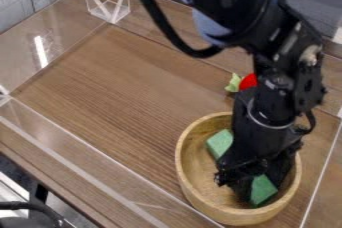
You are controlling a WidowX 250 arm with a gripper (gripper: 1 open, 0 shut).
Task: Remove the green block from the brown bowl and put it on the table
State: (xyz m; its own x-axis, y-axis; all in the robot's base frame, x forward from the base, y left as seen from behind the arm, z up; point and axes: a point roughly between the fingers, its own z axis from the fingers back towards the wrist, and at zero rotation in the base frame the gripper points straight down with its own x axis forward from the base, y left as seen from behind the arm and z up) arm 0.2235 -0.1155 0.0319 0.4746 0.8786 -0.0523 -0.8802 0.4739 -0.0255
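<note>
The brown bowl (186, 162) stands on the table (120, 82) at the lower right. The green block (219, 146) lies slanted inside it, and its two ends show on either side of the black fingers. My gripper (254, 180) points straight down into the bowl. Its fingers are drawn in against the middle of the block, which rests on the bowl's floor. The middle of the block is hidden behind the fingers.
A red strawberry-like toy (241, 80) with green leaves lies on the table just behind the bowl, partly hidden by the arm. Low clear acrylic walls (54, 137) border the table. A clear folded stand (107, 7) sits at the far left corner.
</note>
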